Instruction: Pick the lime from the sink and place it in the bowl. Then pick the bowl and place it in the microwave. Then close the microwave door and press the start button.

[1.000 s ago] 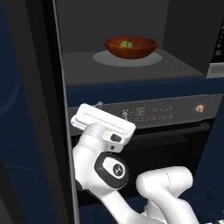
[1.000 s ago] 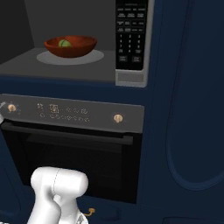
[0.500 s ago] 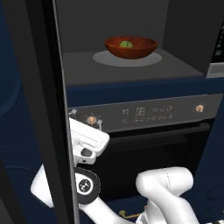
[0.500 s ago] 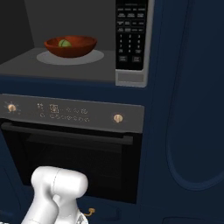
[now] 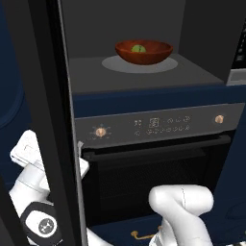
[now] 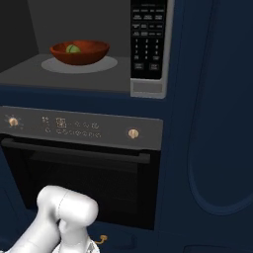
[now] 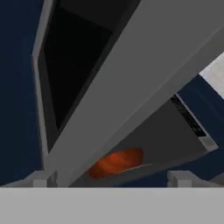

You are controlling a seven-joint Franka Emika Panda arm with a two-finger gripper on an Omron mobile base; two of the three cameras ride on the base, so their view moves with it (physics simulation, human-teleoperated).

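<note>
The reddish-brown bowl [image 5: 144, 52] [image 6: 80, 52] sits on the grey turntable [image 5: 139, 66] inside the open microwave [image 5: 144, 84]. The yellow-green lime [image 5: 139, 48] [image 6: 73, 48] lies in it. The microwave door [image 5: 50, 105] stands swung out as a dark upright panel at the left. My white hand [image 5: 26, 156] is low at the left, partly hidden behind that door's edge. In the hand view the gripper [image 7: 111, 179] is open and holds nothing. It looks up at the door's grey frame [image 7: 131, 83] and dark glass, with the bowl [image 7: 117, 161] glimpsed past it. The sink is out of view.
Under the microwave sits an oven with knobs [image 5: 153, 125] [image 6: 74, 126] and a bar handle [image 6: 74, 152]. The microwave's black control panel [image 6: 148, 39] is to the right of the cavity. Dark blue cabinet fronts [image 6: 212, 128] fill the right side.
My hand has dropped and swung left, from in front of the oven panel to behind the open door's edge. The bowl and lime have stayed put.
</note>
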